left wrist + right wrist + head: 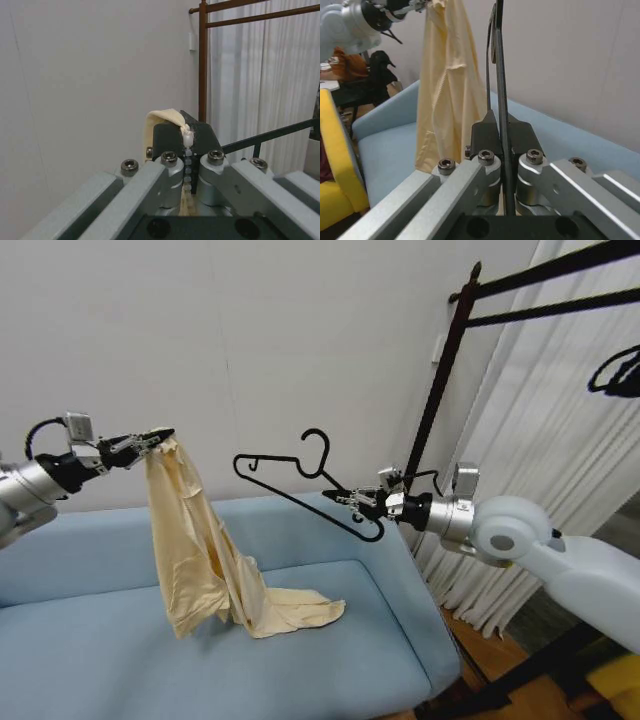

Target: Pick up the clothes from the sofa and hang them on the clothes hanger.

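Note:
A pale yellow garment [200,550] hangs from my left gripper [160,436], which is shut on its top edge; the lower end trails on the blue sofa [100,660]. In the left wrist view the cloth [165,117] is pinched between the fingers [167,137]. My right gripper [345,500] is shut on a black clothes hanger [290,475], held in the air to the right of the garment with its hook pointing up. In the right wrist view the hanger [499,75] runs up between the fingers [485,132], with the garment [450,85] and the left gripper [415,7] beyond it.
A dark clothes rack [450,360] stands at the sofa's right end before white curtains [540,440]. Another black hanger [615,375] hangs on the rack's upper right. A white wall lies behind the sofa. A yellow chair [335,170] shows in the right wrist view.

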Motion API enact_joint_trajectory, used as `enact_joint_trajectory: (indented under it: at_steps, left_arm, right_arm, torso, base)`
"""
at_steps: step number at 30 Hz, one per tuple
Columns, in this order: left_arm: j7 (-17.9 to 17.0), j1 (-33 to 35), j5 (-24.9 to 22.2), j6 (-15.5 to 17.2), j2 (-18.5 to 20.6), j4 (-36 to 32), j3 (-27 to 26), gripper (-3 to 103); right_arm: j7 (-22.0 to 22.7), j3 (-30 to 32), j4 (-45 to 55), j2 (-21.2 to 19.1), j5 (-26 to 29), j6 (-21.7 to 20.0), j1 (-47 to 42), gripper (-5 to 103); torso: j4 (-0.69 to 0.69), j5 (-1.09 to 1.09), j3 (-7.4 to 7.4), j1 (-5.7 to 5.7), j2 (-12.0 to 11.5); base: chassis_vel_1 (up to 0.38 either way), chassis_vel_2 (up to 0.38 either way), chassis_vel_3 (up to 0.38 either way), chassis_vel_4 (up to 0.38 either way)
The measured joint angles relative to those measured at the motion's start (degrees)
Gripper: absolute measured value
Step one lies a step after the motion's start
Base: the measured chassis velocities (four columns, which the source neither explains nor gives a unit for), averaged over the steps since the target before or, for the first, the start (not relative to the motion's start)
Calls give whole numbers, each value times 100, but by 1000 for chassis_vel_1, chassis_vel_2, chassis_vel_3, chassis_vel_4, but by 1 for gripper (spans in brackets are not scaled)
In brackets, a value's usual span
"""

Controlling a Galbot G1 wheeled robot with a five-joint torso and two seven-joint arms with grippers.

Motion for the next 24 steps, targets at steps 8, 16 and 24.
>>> enact_joint_trajectory:
  at_steps: [8, 16, 24]
  left_arm:
    - [144, 1, -93, -76, 94, 93, 5, 1]
    - [-27, 0, -243, -76, 153, -86, -85, 1]
    - [-147, 6, -337, -74, 198, -311, -180, 1]
  right_arm:
    - [157, -17, 224, 372, 23, 8, 37, 1]
    - [552, -203, 239, 802, -47, 2, 234, 1]
    - [814, -341, 222, 1033, -273, -36, 263, 1]
  torso:
    - [0, 0, 0, 0, 0]
    - [0, 0, 0, 0, 0]
    - [0, 1, 0, 0, 0]
  base:
    - [0, 0, 0, 0]
    - [0, 0, 0, 0]
    - [0, 0, 0, 0]
